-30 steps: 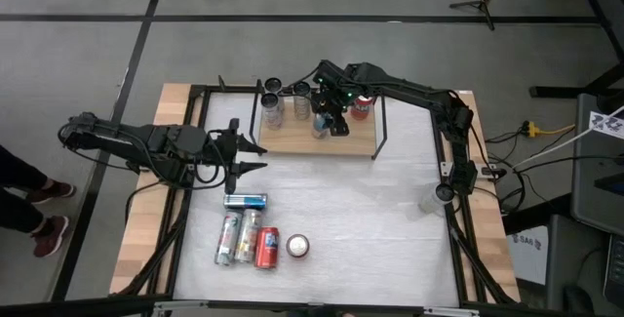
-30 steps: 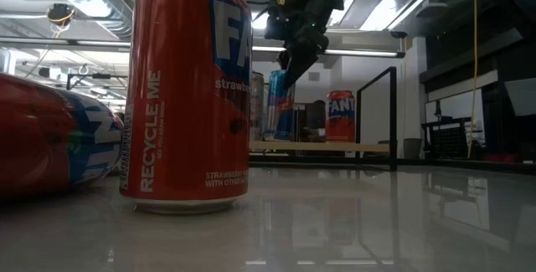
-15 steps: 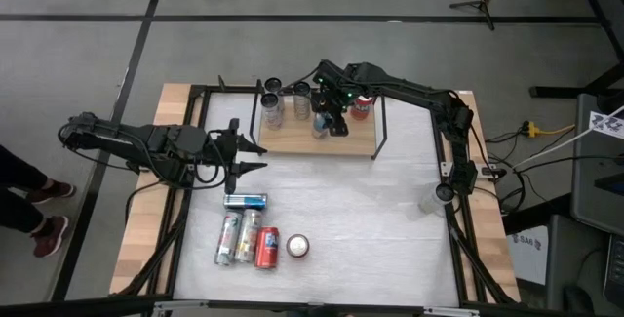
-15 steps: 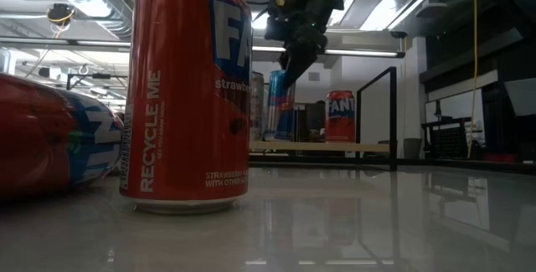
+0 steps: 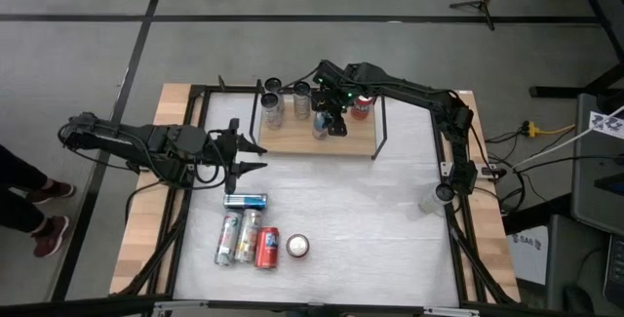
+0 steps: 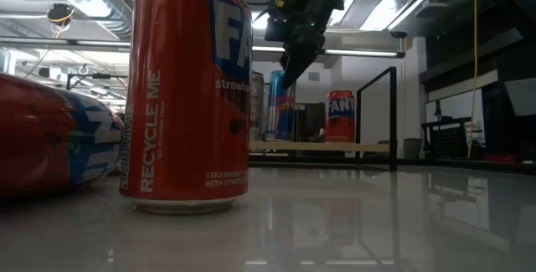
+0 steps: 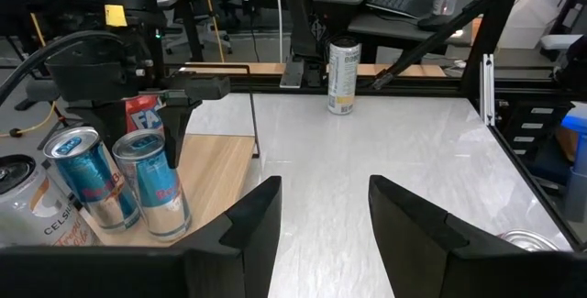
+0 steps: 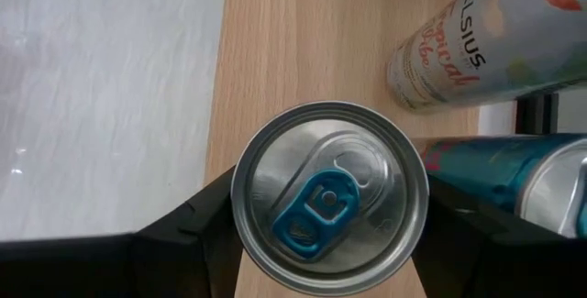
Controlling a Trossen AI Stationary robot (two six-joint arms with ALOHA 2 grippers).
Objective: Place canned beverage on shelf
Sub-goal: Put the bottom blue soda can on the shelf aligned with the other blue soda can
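Observation:
The shelf (image 5: 356,139) is a light-wood board with black rod uprights at the table's far middle. On it stand several cans, among them a pale can and a red can (image 5: 362,107). My right gripper (image 5: 329,120) is over the board, shut on a slim blue can (image 8: 330,195) with a silver top and blue tab. This can appears to stand upright on the board, beside another blue can (image 7: 87,174). My left gripper (image 5: 244,156) hovers open over the table's left part, with nothing between its fingers. My right gripper pinches the blue can's upper side wall (image 8: 240,208) between its two fingers (image 8: 188,234), one on each side just below the rim. The fingers come steeply from above. The can is upright, and its base (image 7: 170,234) seems to rest on the shelf board.
Several cans lie or stand together near the table's front left (image 5: 255,239), and a red one (image 6: 188,92) fills the low view's foreground. A lone can (image 7: 343,76) stands at the table's right edge. White tabletop (image 5: 361,219) lies between shelf and front edge.

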